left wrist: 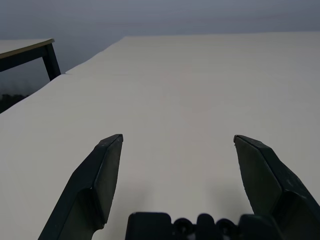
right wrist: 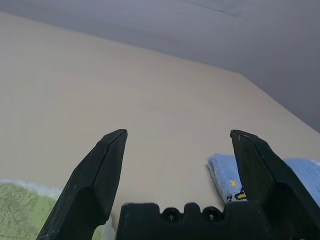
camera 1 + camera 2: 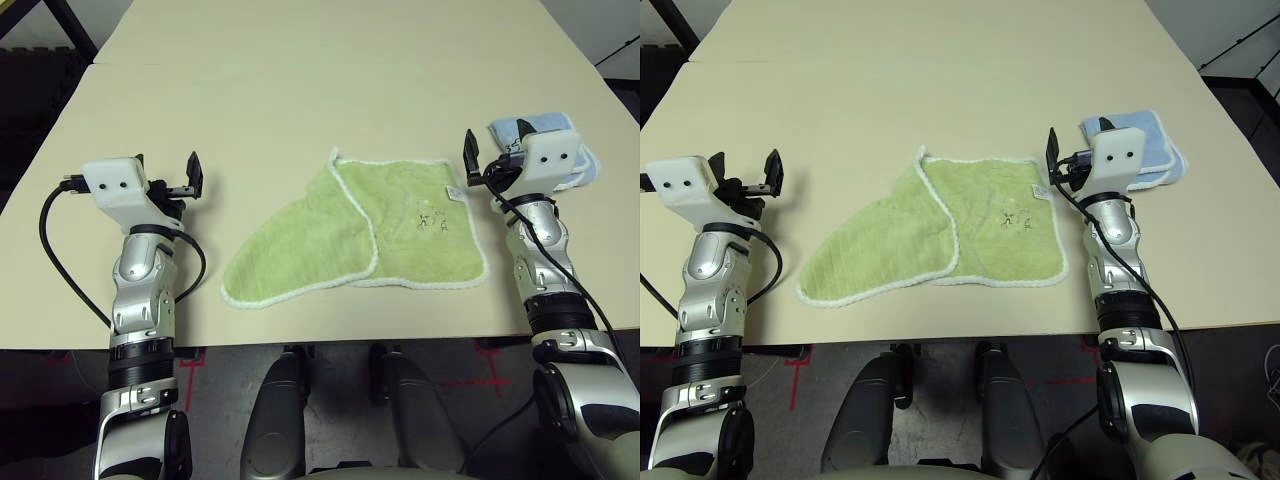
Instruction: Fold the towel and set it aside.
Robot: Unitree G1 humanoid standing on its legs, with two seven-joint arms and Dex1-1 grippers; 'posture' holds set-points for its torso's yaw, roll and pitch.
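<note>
Both the left pincer (image 3: 168, 172) and the right pincer (image 3: 495, 157) hang released, flanking the towel (image 3: 355, 235) at centre frame. Best pinch its white-edged corners, not the loosely overlapped middle.

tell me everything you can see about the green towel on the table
The towel is light green terry cloth with white stitched edging. A small dark embroidered mark sits near its right side, and a small white tag sticks out at the far right corner. It lies flat on the table between the two arms, partly folded: the left part is turned over at an angle and overlaps the right part. Nothing grips it; both grippers hover beside it, open.
</note>
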